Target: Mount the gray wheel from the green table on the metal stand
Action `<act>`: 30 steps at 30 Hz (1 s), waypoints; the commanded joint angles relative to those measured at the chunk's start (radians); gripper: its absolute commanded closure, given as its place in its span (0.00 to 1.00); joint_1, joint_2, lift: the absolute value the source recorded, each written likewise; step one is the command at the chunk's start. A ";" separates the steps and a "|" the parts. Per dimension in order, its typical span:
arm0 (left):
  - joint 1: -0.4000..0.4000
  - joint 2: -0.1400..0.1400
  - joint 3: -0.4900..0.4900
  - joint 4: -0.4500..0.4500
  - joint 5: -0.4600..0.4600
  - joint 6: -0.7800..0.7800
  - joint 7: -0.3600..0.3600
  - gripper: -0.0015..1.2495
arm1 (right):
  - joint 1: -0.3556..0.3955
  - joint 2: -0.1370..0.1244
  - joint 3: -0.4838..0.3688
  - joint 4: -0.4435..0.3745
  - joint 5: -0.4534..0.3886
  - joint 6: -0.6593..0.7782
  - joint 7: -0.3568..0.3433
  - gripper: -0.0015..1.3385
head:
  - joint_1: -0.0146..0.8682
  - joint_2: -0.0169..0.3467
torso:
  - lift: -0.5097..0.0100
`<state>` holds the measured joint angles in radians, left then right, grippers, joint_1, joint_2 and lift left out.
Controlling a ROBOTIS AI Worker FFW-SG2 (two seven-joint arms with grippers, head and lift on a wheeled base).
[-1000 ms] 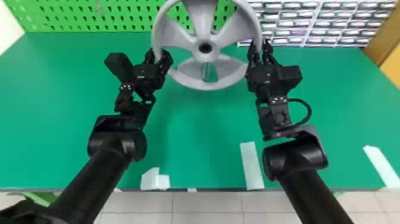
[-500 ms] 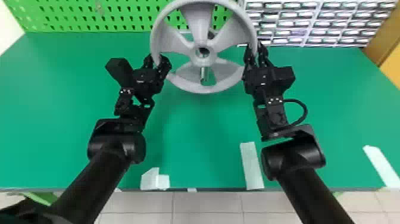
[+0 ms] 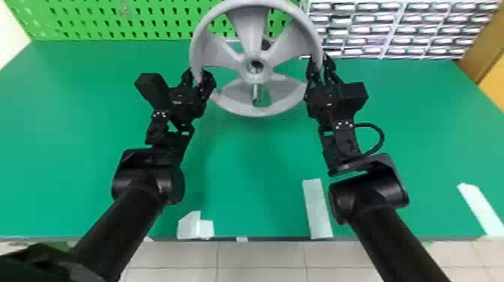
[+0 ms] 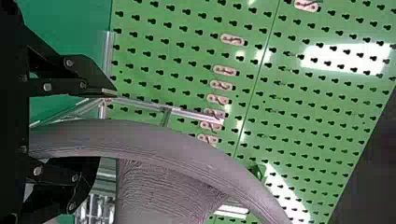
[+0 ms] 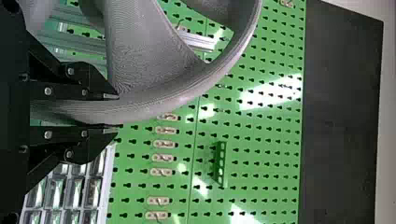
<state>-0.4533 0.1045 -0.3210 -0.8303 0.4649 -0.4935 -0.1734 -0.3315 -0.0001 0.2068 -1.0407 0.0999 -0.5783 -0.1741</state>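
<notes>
Head view: the gray wheel (image 3: 249, 32) is held above the green bench (image 3: 258, 180), pinched by the right end effector (image 5: 116, 113), the left end effector (image 4: 105, 126) partly closed around its rim, likely so it's kept straight for the metal stand (image 4: 194, 115).

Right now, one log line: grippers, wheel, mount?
left gripper: partly closed, gray wheel between fingers | right gripper: shut on wheel's rim | seating on metal stand: can't tell

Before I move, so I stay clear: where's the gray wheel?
In the head view, the gray wheel is at top centre, between the left gripper and the right gripper, before the green pegboard.
</notes>
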 commanded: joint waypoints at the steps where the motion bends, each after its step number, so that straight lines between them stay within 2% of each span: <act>1: -0.005 -0.003 0.008 0.011 -0.006 -0.005 0.000 0.71 | -0.011 0.001 0.000 0.011 0.003 0.000 -0.004 0.79 | 1.00 0.19 | 0.80; 30: -0.050 -0.019 0.030 0.086 -0.025 -0.017 0.000 0.71 | -0.061 0.000 -0.020 0.080 0.024 0.018 -0.007 0.79 | 1.00 0.19 | 0.80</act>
<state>-0.4996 0.0862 -0.2909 -0.7477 0.4402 -0.5082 -0.1735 -0.3889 -0.0012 0.1903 -0.9660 0.1222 -0.5611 -0.1741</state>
